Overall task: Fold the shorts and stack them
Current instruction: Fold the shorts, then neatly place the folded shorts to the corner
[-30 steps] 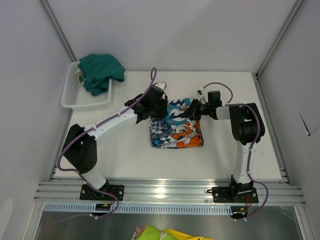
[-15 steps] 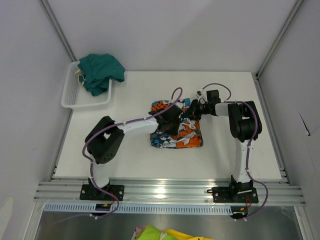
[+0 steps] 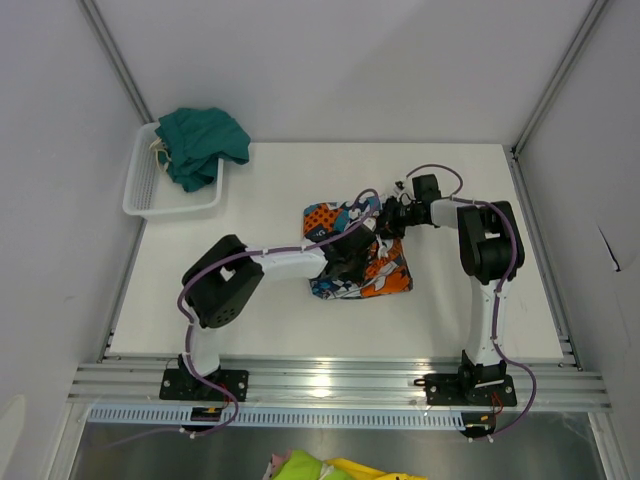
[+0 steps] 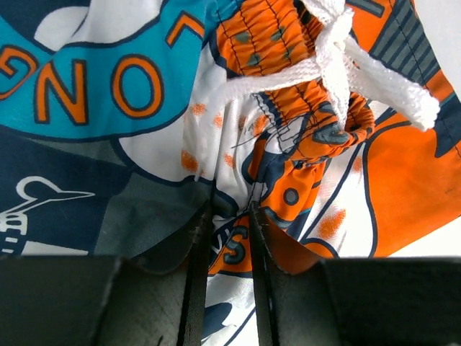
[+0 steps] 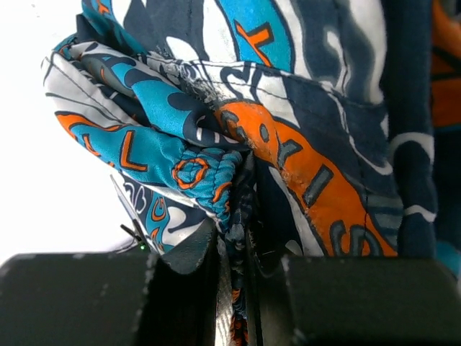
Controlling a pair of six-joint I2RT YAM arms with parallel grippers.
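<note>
The patchwork shorts lie bunched at the table's middle, orange, teal, white and grey. My left gripper is low over them, shut on a fold of their fabric, with the white drawstring knotted just beyond the jaws. At the back right edge of the shorts, my right gripper is shut on the gathered waistband, which runs between its fingers. The plain dark teal shorts hang over the white basket at the back left.
Grey walls and metal frame posts close in the table on three sides. The arm bases sit on the rail at the near edge. A yellow and green cloth lies below the table's front.
My left gripper has swept from the shorts' back left corner toward the near right, coming down onto the pile and closing there. The right gripper has shifted slightly back, still holding.
</note>
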